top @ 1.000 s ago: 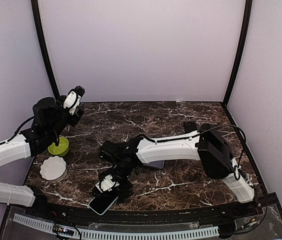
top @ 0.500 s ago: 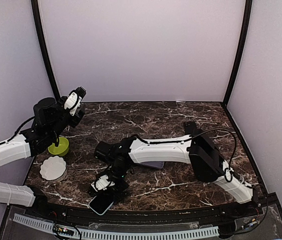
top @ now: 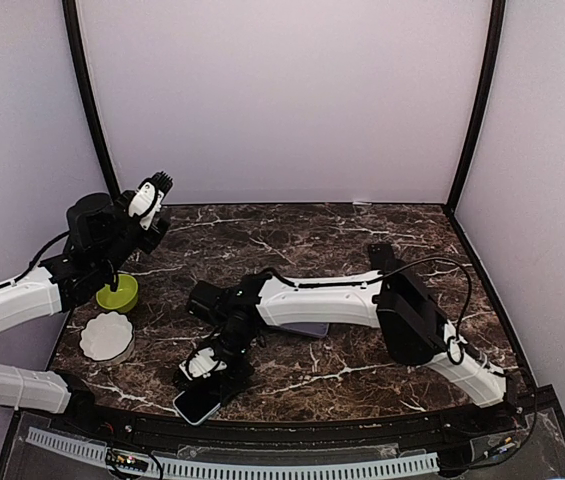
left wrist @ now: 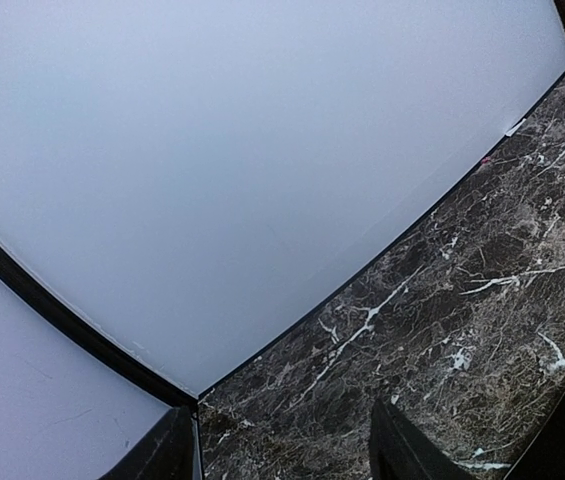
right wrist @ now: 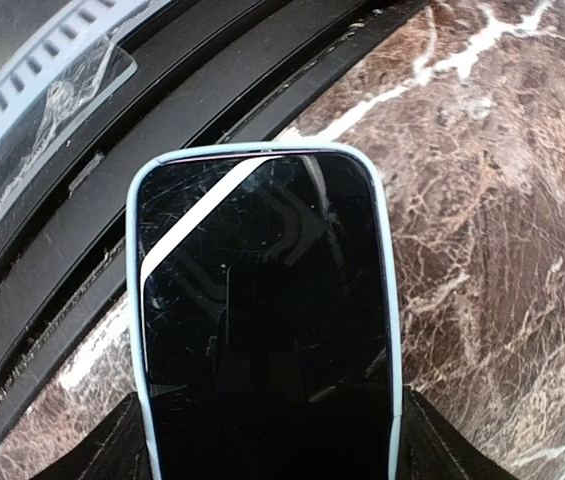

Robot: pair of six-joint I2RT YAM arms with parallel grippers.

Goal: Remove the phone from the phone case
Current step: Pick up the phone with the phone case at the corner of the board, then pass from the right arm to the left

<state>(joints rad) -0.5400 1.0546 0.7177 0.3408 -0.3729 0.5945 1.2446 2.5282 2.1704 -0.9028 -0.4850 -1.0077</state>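
Noting the left tool raised at the far left, spread and pinching nothing, aimed toward the back wall. Passing a green bowl and a white scalloped dish on the left of the counter, both well apart from the work.

Finding the phone, screen up in its pale blue case, lying at the near edge left of centre, one end reaching the black edging. Seeing the right tool poised over it, fingers straddling the long sides of the case; not managing to tell whether pinching or merely flanking.

Judging the step as the first grasp, with the phone not yet out of the case. Expecting the next move to call for a firm hold across the case, then working a corner of the rim off the phone, probably with the idle left arm helping.

Recording dark brown marble veined white, pale lilac walls, black corner posts.
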